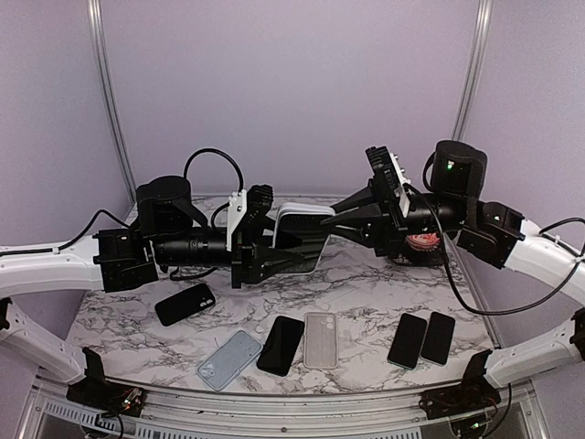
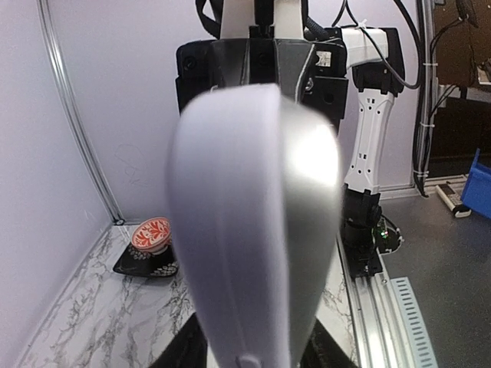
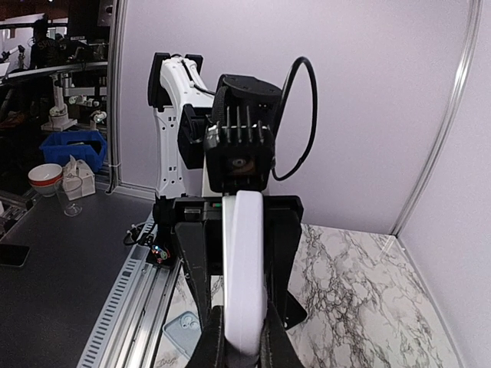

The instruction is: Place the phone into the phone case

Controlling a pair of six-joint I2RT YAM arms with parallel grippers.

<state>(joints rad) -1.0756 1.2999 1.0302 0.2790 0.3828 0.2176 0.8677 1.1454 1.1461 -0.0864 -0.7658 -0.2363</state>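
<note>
A phone with a dark face and silver edge (image 1: 300,240) sits against a pale lilac case (image 1: 305,210), held in the air between the two arms above the table's middle. In the left wrist view the lilac case (image 2: 222,230) and the silver edge (image 2: 311,215) fill the centre, blurred. In the right wrist view they show edge-on, case (image 3: 249,268) beside silver edge (image 3: 229,268). My left gripper (image 1: 306,259) (image 2: 253,354) is partly open around the pair from the left. My right gripper (image 1: 336,218) (image 3: 244,346) is shut on it from the right. How far the phone is seated in the case is hidden.
On the marble table (image 1: 366,283) lie a black phone (image 1: 185,303), a light blue case (image 1: 229,358), a black phone (image 1: 281,345), a clear grey case (image 1: 320,339) and two dark phones (image 1: 408,340) (image 1: 438,337). A red patterned bowl (image 2: 151,234) stands at the back right.
</note>
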